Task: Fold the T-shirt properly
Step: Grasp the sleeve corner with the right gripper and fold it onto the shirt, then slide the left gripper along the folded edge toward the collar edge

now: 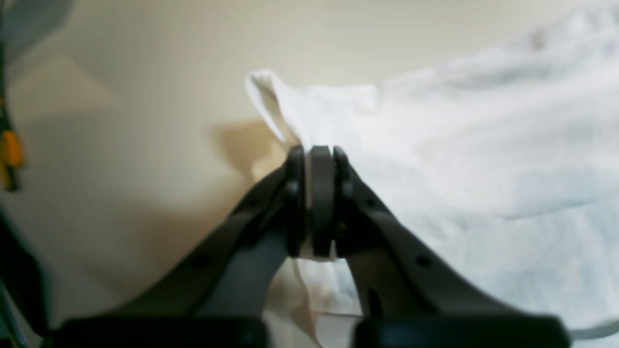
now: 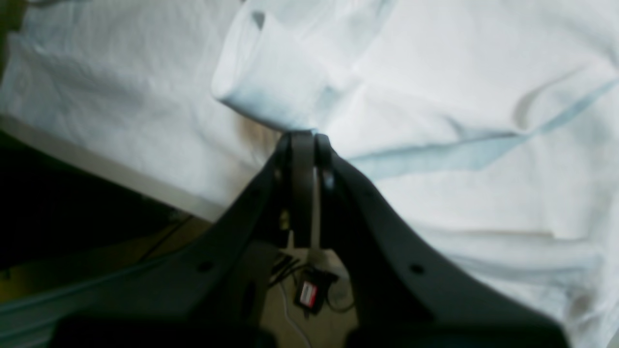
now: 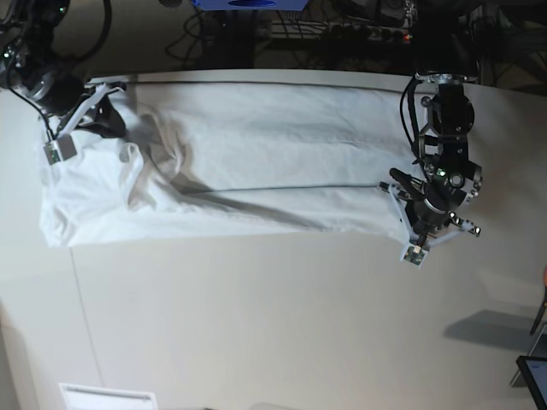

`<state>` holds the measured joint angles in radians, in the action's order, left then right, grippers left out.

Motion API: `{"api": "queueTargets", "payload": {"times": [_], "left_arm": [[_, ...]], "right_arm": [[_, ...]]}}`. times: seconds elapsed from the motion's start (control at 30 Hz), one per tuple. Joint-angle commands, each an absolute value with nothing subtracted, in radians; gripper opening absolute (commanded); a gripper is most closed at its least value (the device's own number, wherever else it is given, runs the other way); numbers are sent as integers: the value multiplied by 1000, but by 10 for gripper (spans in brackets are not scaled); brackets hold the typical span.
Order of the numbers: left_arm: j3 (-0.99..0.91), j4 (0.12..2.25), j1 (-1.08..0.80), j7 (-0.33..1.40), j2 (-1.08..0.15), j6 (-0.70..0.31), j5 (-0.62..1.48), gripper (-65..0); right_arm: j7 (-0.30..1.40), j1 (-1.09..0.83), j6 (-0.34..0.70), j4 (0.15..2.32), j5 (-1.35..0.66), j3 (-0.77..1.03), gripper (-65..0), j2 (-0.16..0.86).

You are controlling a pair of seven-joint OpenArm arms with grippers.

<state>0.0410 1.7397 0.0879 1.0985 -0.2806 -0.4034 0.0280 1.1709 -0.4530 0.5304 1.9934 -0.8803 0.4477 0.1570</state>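
Your T-shirt point(image 3: 248, 171) lies stretched in a long band across the far part of the pale surface point(image 3: 273, 325). Your left tool point(image 1: 319, 154) is pinched tight on a corner of the cloth at one end. Your right tool point(image 2: 302, 140) is clamped on a bunched fold at the other end, near the surface's edge.

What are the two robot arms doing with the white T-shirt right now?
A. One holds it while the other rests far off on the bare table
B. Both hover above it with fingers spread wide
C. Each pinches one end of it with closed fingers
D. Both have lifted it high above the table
C: the left gripper and the right gripper each show closed fingers pinching the T-shirt, which is stretched out along the table.
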Motion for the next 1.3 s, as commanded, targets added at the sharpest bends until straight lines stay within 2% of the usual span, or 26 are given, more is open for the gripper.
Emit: {"api": "queueTargets", "payload": {"times": [0.0,0.17,0.4,0.83,1.27], "left_arm": [[35,1776,96,1084,-294,-401,27,-650],[35,1824,87,1133,-295,-404,27,-650],[35,1842,73,1153,-297,-466,19,-650],[42,1845,65,1153,-312,-469,19,-650],[44,1933,-27,1150,-334,-469,19,-650]], "right_arm": [[1167,-450,532,2009,-900,456,-649,168],[1181,-449,530,2009,-897,456,-649,168],[1222,-452,530,2008,-900,450,-649,166],[1247,-452,532,2008,-924,450,-649,165],[1248,-449,530,1986,-917,450,-649,165]]}}
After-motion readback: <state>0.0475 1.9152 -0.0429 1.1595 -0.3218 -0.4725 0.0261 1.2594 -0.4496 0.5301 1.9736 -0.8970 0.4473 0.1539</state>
